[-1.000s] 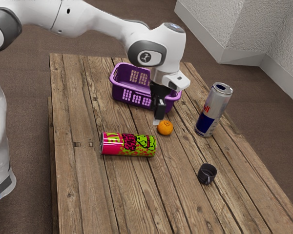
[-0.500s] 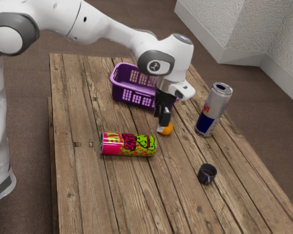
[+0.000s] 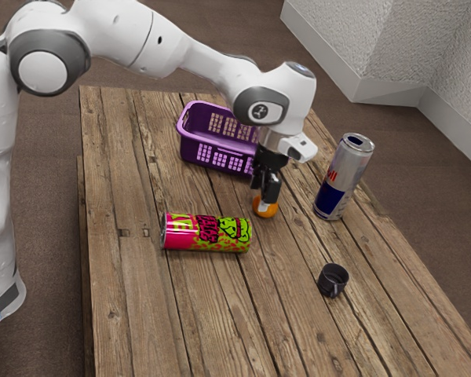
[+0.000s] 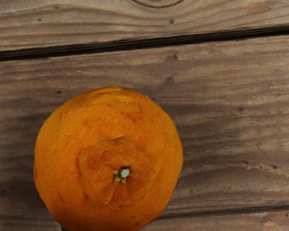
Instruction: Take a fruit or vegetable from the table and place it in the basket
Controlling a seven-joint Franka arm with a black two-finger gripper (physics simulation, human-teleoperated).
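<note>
One small, round, dimpled orange fruit on a brown table of weathered wooden planks, outside the basket and directly at the lower end of the black gripper. In the wrist view, seen from above, with a puckered crown around a small green-and-pale stem mark. In the exterior view, partly hidden behind the gripper's lower end. Cannot tell whether open or closed, nor whether gripping the fruit.

Above the gripper, in the exterior view, a white arm with grey joint covers, reaching in from the upper left and bending down over the table. Beyond the fruit and toward the exterior view's left, a purple plastic basket with latticed walls, standing upright with open top, near the fruit but apart from it. Partly covered in that view by the gripper at the near corner.

On the exterior view's left of the fruit and closer to the camera, a pink-and-green drinks can with black markings, lying on its side. On the exterior view's right of the fruit, a tall silver-and-blue drinks can with red lettering, standing upright. Nearer to the camera than both cans, toward the exterior view's right, a small black cup with a handle, well apart from the basket. Around the table, a brown floor.
</note>
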